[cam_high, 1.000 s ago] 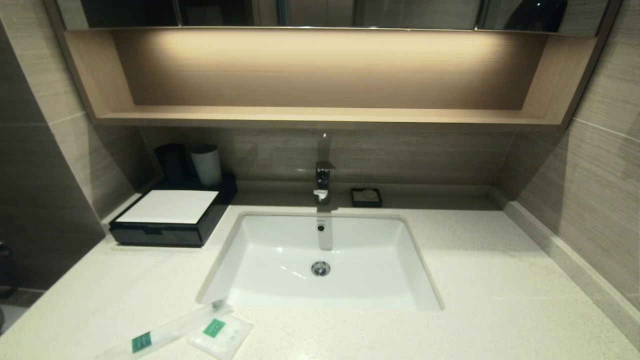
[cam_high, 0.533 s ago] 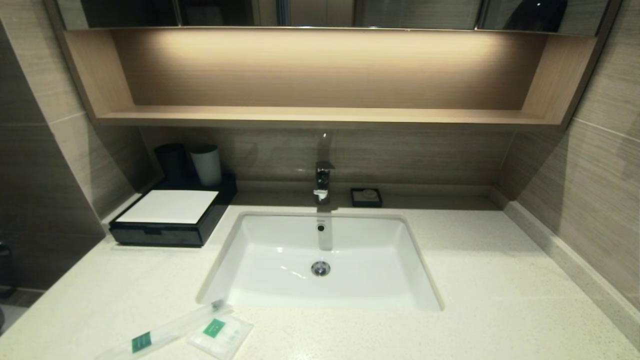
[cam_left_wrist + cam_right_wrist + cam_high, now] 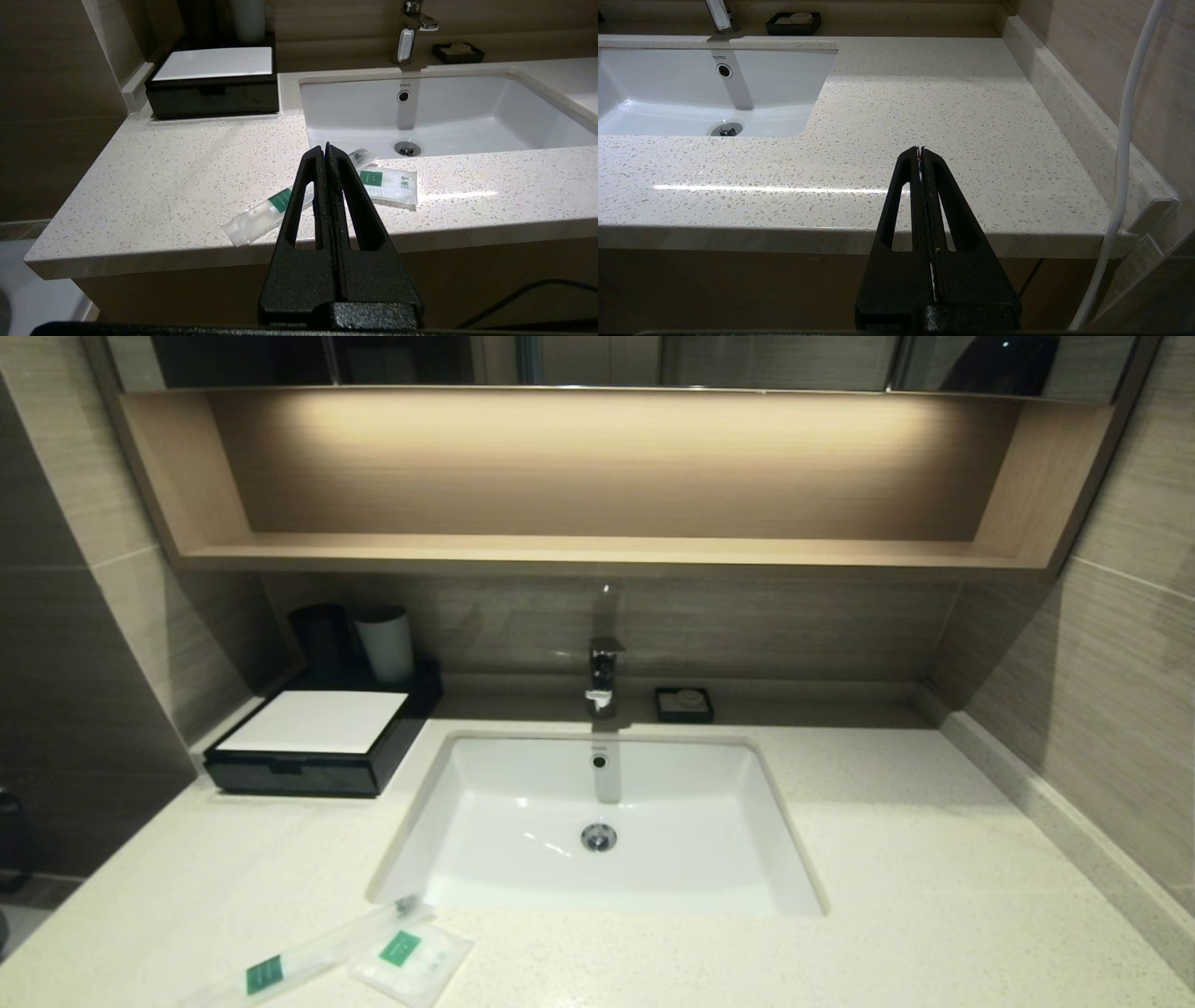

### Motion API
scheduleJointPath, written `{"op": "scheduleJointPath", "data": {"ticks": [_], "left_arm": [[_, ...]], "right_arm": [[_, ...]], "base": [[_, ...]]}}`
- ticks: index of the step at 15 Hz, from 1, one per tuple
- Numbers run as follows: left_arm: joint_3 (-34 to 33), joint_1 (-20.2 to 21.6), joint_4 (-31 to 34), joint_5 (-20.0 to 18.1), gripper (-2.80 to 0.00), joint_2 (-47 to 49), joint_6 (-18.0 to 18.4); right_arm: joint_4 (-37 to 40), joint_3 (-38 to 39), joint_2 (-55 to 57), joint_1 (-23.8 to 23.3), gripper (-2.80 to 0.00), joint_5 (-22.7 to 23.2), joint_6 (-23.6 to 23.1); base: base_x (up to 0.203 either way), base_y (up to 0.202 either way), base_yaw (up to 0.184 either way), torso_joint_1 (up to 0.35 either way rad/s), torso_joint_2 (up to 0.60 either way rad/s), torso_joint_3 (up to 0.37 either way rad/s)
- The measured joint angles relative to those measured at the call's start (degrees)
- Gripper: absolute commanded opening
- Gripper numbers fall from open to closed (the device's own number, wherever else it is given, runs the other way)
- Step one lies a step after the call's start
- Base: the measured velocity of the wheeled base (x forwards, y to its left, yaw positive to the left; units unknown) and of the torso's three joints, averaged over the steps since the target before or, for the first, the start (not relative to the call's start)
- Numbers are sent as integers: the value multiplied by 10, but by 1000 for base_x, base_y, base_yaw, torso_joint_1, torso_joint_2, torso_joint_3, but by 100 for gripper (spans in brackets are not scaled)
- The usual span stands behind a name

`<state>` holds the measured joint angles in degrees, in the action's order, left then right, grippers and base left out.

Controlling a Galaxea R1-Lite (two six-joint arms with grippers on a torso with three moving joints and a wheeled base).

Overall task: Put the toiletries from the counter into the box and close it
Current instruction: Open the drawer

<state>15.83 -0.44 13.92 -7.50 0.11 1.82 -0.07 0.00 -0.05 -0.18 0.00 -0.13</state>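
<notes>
Green square labels mark both packets: the long packet point(image 3: 261, 215) and the squarish packet point(image 3: 390, 184) lie touching on the counter point(image 3: 163, 186), just beyond the closed, empty left gripper point(image 3: 326, 148). Their print is unreadable. "TOTO" stands on the sink point(image 3: 467, 112). Far beyond sits the box point(image 3: 212, 79), drawer closed. Right gripper point(image 3: 920, 150) is closed too, off the counter's front edge.

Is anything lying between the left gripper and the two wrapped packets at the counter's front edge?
Nothing visible. The left gripper, shut, hangs in front of the counter, pointing at the long packet and the squarish packet; only bare stone around them. The box sits farther back, drawer closed.
</notes>
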Motion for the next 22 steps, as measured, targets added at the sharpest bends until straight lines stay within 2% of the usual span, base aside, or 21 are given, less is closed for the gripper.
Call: {"op": "scheduleJointPath", "data": {"ticks": [4, 12, 18, 22], "left_arm": [[57, 0, -2, 2, -280, 41, -2], [166, 0, -74, 10, -280, 300, -6], [248, 0, -118, 41, -280, 495, -8], [292, 1, -154, 83, -280, 612, -10]], "right_arm": [[0, 0, 0, 0, -280, 0, 0], [0, 0, 0, 0, -280, 0, -1], [0, 0, 0, 0, -280, 0, 0], [0, 0, 0, 0, -280, 0, 0]], "base": [[0, 0, 0, 0, 0, 0], [0, 0, 0, 0, 0, 0], [0, 0, 0, 0, 0, 0], [0, 0, 0, 0, 0, 0]]}}
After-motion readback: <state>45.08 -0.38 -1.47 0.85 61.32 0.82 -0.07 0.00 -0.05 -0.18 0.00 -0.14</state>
